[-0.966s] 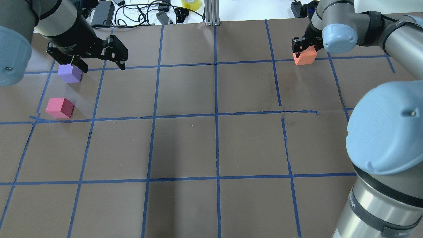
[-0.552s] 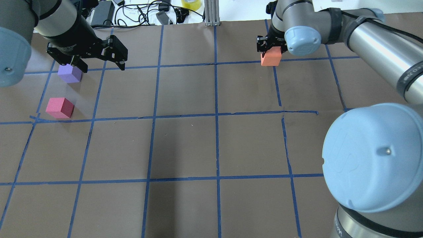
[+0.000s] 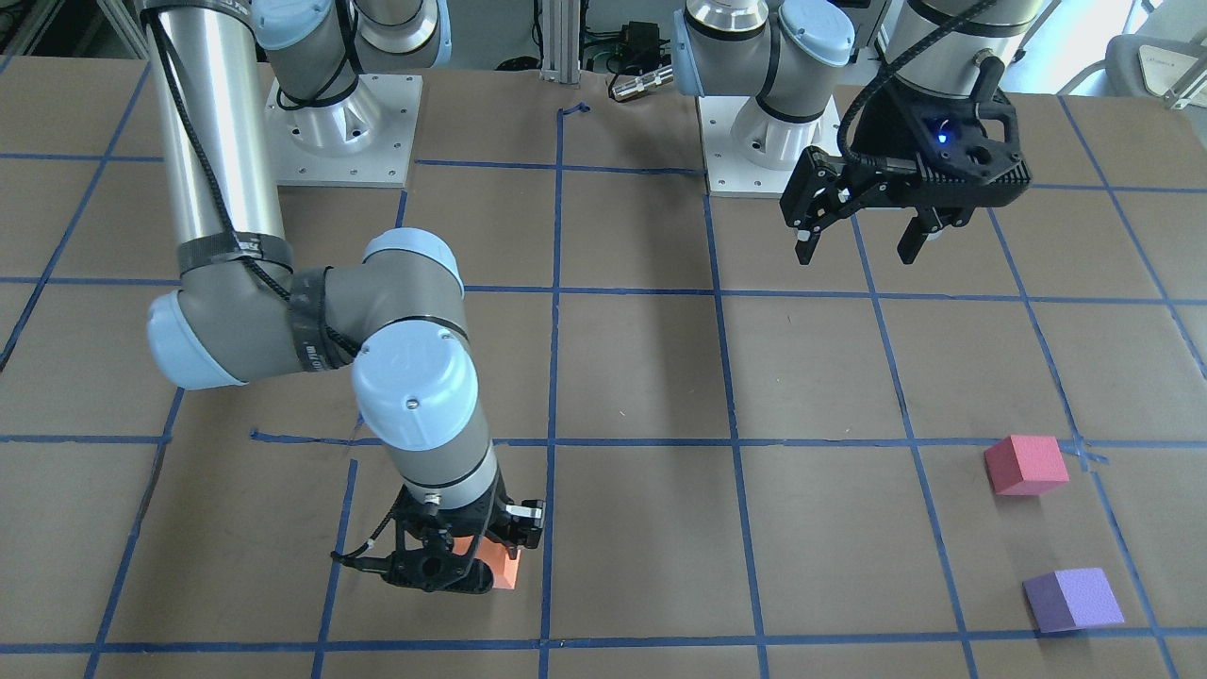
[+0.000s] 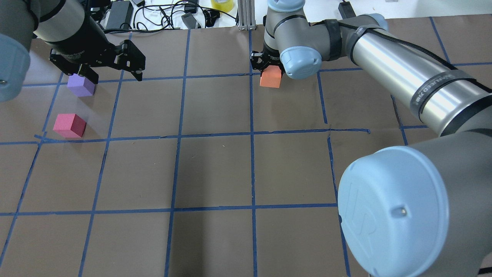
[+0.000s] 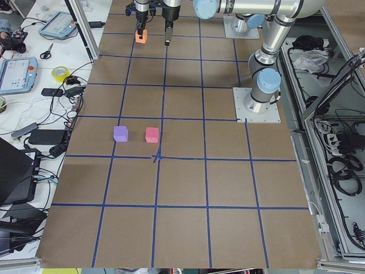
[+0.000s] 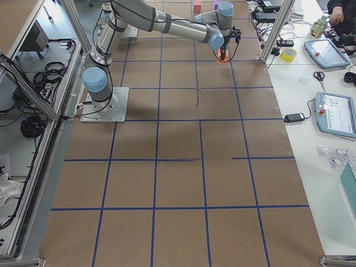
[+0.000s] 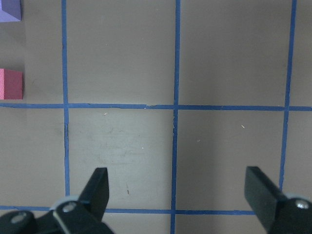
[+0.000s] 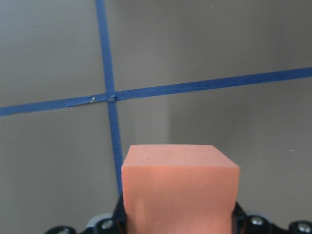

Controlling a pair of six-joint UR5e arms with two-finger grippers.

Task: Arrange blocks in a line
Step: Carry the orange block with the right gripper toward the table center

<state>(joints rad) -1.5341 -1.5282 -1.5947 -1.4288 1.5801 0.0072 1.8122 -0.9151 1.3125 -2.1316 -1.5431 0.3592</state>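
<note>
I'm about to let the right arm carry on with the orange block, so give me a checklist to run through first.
1. Grip: right tool shut on orange block: ok.
2. Clearance: orange block lifted off the table: ok.
3. Other arm: left tool open and empty: ok.
4. Spacing: left tool apart from purple block: ok, the front-facing view shows it well away.
5. Targets: purple block and pinkish-red block flat on the table, near each other, not touching: ok.
6. Line: all three together in a row: not ok, orange block is far from the pair.
</note>
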